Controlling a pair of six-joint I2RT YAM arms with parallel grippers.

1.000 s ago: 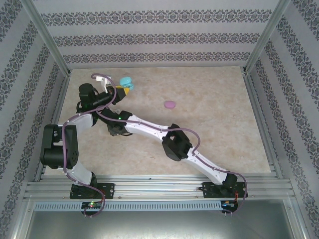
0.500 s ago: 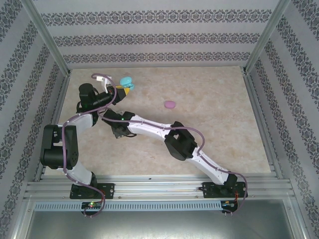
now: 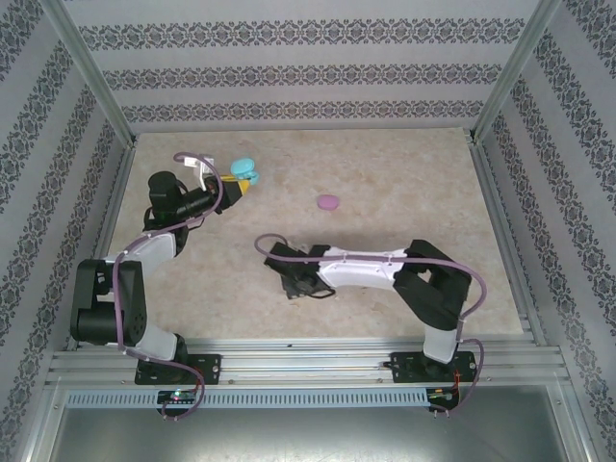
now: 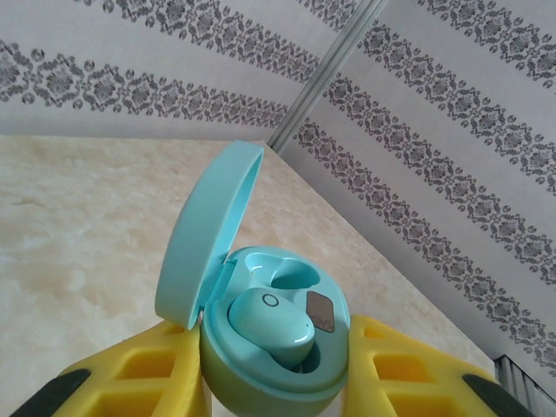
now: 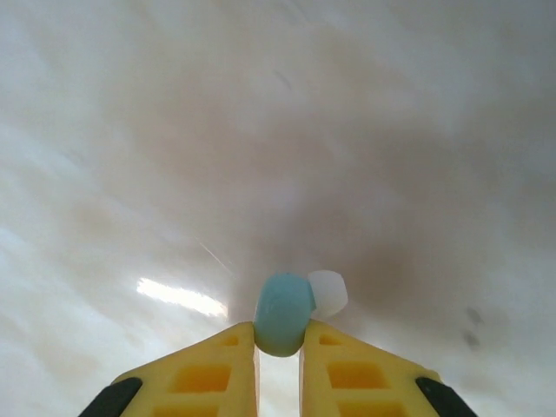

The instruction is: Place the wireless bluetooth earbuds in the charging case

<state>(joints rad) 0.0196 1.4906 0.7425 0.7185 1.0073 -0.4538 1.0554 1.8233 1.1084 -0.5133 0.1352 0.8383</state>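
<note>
Cases: two. Your left gripper [image 3: 236,180] has the turquoise case [image 3: 243,170] raised near the far-left corner of the worktop [image 3: 414,164]. The pink case [image 3: 329,202] lies toward the far edge, about midway between the sides.
Earbuds: two light blue ones. There's a seated earbud [image 4: 269,326] in the turquoise case and a carried earbud [image 5: 282,314] in your right gripper [image 5: 280,340].
Left grip: yellow fingers [image 4: 130,373] are clamped on the turquoise case's base, with its lid [image 4: 207,234] standing open.
Right grip: the tips are pinched on the carried earbud, its white tip [image 5: 326,293] poking out to the right. The gripper sits over the near half of the worktop, left of centre.
Left wrist view: this gives you the case's inside, one well filled and the empty well [image 4: 291,276] behind it. From above, that inside is too small to tell.
Right wrist view: here's your pinch up close. From above, the earbud can't be made out.
Since a second ago: your right arm [image 3: 385,265] reached across beneath the left gripper, and now it's folded back, well apart. The pink case sits where it was; the turquoise one has moved a little toward the near edge.
</note>
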